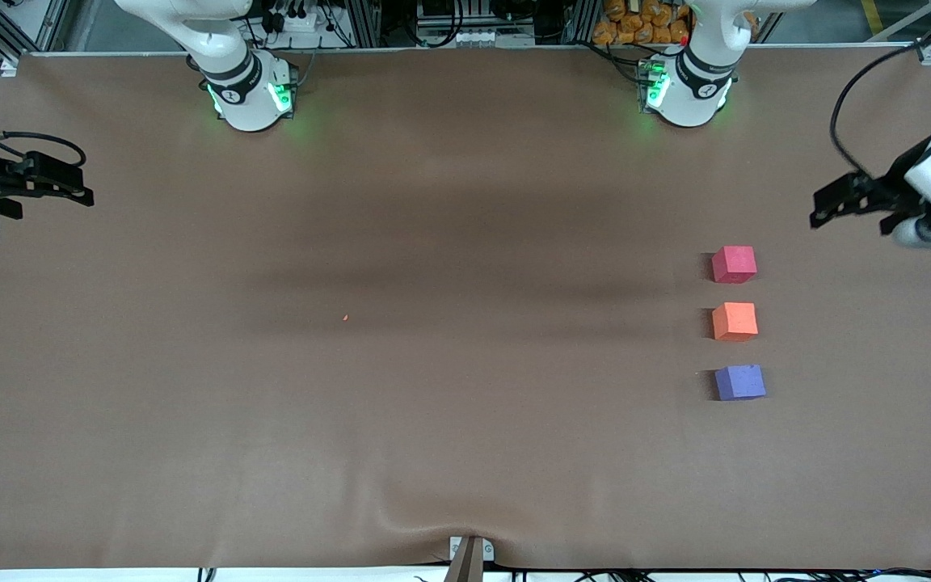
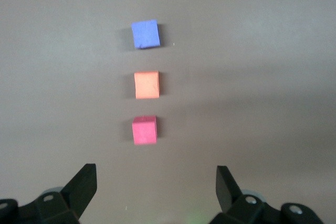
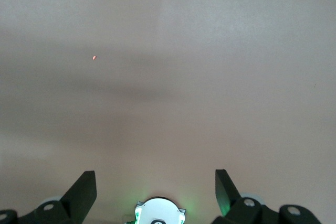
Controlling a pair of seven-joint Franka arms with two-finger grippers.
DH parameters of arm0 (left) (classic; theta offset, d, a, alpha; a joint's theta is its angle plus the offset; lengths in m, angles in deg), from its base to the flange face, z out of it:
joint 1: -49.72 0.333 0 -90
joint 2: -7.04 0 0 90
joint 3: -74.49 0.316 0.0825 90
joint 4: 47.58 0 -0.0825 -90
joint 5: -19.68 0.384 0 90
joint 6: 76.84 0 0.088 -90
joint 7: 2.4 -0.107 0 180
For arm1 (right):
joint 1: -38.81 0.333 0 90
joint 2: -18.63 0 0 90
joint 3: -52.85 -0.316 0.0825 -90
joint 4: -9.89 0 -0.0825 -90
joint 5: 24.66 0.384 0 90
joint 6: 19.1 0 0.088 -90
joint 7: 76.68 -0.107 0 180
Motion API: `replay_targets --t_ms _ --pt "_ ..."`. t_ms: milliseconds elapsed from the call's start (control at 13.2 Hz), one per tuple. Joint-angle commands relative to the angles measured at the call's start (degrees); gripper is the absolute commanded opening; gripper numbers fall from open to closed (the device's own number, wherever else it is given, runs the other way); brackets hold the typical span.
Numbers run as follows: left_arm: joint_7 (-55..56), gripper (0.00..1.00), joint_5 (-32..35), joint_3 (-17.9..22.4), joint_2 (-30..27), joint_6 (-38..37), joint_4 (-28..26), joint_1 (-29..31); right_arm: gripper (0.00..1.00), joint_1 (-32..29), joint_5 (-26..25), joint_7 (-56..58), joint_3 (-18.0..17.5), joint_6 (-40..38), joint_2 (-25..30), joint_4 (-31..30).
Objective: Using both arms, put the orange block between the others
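Front view: three cubes sit in a line toward the left arm's end of the table. Pinkish-red cube (image 1: 734, 264) is farthest from the camera, orange block (image 1: 735, 321) in the middle, purple cube (image 1: 739, 382) nearest; all apart, none touching. So the orange one already lies between the others, and the job looks done. Left gripper (image 1: 847, 204) hangs over the table edge at that end, jaws spread, empty. Right gripper (image 1: 33, 184) is parked over the table's other end, well apart from the cubes, also spread and empty; that arm waits. A tiny orange speck (image 1: 345, 318) lies mid-table. Left wrist view: same row of purple cube (image 2: 145, 34), orange block (image 2: 146, 85), pinkish-red cube (image 2: 144, 130), ahead of the wide-open fingers (image 2: 84, 183), nothing held. Right wrist view: bare mat (image 3: 210, 51), the speck (image 3: 94, 57), open fingers (image 3: 83, 185), nothing held. If a re-grip is needed: the block looks like light, soft, matte foam, so not slippery; take two opposite flat faces, gentle squeeze, it probably compresses.
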Motion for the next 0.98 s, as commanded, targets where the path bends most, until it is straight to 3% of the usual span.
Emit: replay_targets --t_ms 0,377,604,906 --pt "1.0 1.0 3.1 -1.0 0.3 -7.2 7.8 0.0 1.0 -0.6 0.7 0.5 -0.4 -0.8 0.3 0.5" --pt "1.0 1.0 3.2 -1.4 -1.1 -11.2 9.5 1.3 1.0 -0.4 0.1 0.4 -0.2 0.3 2.5 -0.8" --pt "2.6 1.0 3.2 -1.8 -1.1 -11.6 9.4 0.7 1.0 0.1 -5.1 0.2 -0.1 4.8 3.8 -4.3" --pt "3.7 1.0 3.1 -1.8 -1.1 -12.6 9.0 0.7 1.0 -0.1 -4.4 0.0 -0.1 5.5 5.0 -5.9"
